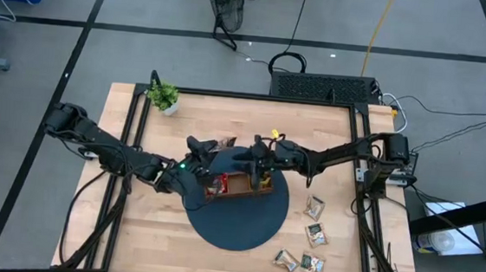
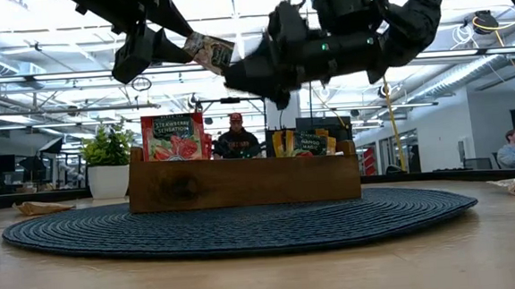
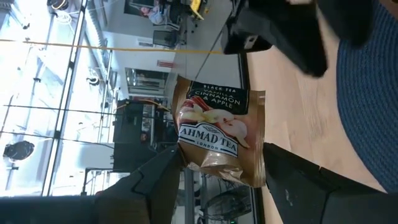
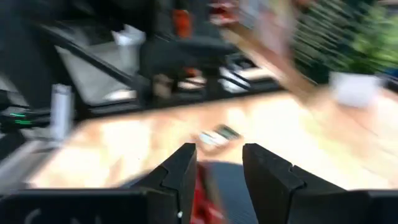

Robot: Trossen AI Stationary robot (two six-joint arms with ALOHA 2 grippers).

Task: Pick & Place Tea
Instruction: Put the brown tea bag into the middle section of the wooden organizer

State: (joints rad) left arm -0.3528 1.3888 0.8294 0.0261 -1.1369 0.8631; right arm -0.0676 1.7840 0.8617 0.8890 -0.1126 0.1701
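Note:
My left gripper (image 3: 222, 155) holds a beige tea sachet (image 3: 217, 124) printed with "Ahmad Tea". In the low view this sachet (image 2: 209, 51) hangs high above the wooden tray (image 2: 242, 183). The tray stands on a dark round mat (image 1: 244, 227). Red sachets (image 2: 172, 136) stand in its left compartment and darker ones (image 2: 307, 142) in its right. My right gripper (image 4: 217, 165) hovers over the tray (image 1: 241, 188) from the table's right side, fingers apart with nothing between them. Several loose sachets (image 1: 314, 207) lie on the table to the right of the mat. My left gripper pinches the beige sachet between its two fingers, one on each side edge near the crumpled end (image 3: 217, 171) closest to the wrist. The fingers (image 3: 165, 180) come roughly level from the table's left side. The sachet is lifted clear and sticks out beyond the fingertips, printed face toward the wrist camera.
A small potted plant (image 1: 164, 97) stands at the table's far left. Loose sachets also lie near the front right corner (image 1: 312, 264). In the low view, people sit in the room behind the table (image 2: 237, 141).

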